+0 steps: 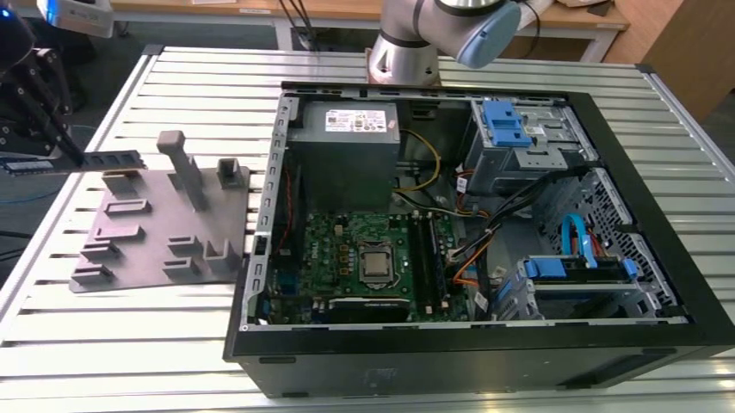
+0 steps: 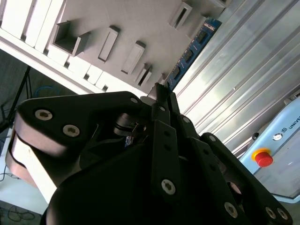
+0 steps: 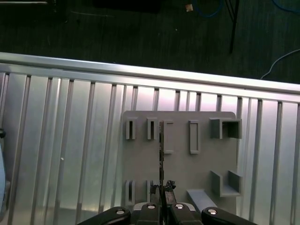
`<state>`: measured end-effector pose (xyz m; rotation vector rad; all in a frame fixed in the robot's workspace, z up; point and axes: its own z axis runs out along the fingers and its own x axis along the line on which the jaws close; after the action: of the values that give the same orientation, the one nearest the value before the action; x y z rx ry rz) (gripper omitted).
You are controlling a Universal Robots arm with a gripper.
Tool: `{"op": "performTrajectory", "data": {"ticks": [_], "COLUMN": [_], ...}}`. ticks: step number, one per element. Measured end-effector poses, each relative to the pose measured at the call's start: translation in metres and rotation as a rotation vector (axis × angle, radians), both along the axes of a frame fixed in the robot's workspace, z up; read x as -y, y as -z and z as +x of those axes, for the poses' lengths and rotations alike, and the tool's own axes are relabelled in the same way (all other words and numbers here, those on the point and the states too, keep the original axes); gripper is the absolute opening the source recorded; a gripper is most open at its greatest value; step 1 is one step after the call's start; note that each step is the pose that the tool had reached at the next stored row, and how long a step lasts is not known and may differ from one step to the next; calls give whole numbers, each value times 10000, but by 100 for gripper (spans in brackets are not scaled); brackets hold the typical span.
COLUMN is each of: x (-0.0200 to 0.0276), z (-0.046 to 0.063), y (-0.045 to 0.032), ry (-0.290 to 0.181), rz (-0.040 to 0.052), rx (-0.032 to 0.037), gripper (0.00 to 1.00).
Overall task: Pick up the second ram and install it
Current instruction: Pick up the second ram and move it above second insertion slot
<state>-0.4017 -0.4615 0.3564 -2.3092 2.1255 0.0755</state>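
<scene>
**Ram in transfer.** We see the claw (image 1: 64, 157) clamped on the ram (image 1: 109, 159). The board is held level above the grey fixture (image 1: 150, 232), clear of the counter (image 1: 138, 344) and well to the exterior view's left of the open case (image 1: 460, 353). In the first wrist view the ram (image 3: 161, 150) appears edge-on. We judge it light, stiff, thin and fragile, so it is best pinched across its flat faces, away from the contacts.
</scene>
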Motion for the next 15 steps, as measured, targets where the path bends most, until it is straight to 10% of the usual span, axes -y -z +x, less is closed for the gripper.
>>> {"op": "performTrajectory", "data": {"ticks": [15], "x": [0], "z": [0], "y": [-255], "ry": [-1], "rz": [0], "rx": [-1], "gripper": [14]}}
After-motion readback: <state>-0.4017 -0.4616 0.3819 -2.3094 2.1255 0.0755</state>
